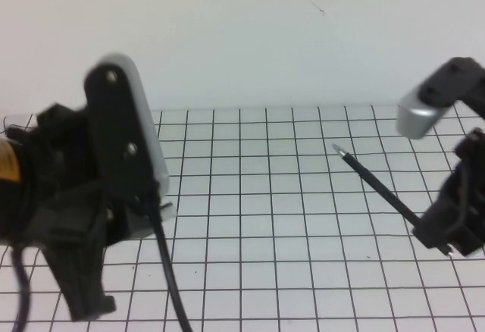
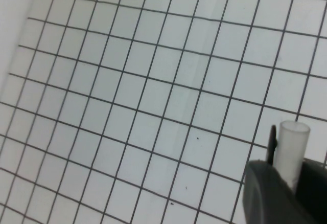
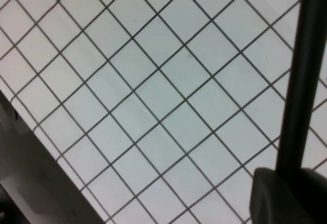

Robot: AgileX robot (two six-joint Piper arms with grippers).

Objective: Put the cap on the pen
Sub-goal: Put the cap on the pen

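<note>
right gripper point(image 1: 447, 230) near the grid mat's point(image 1: 265, 195) right edge clenched the pen's point(image 1: 375, 184) rear | pen looked light, stiff, slippery; tip exposed | left gripper point(image 2: 286, 183), near the left edge, grasped a translucent cap point(image 2: 292, 150)

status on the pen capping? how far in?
Done: both pieces look picked up. The right gripper, at the table's right, is shut on the pen, tip aimed toward centre. The left gripper, raised at the left, holds what looks like the cap, a pale tube. In hand: bringing the two together; they are apart. Left: align the cap with the tip and push it on.
</note>
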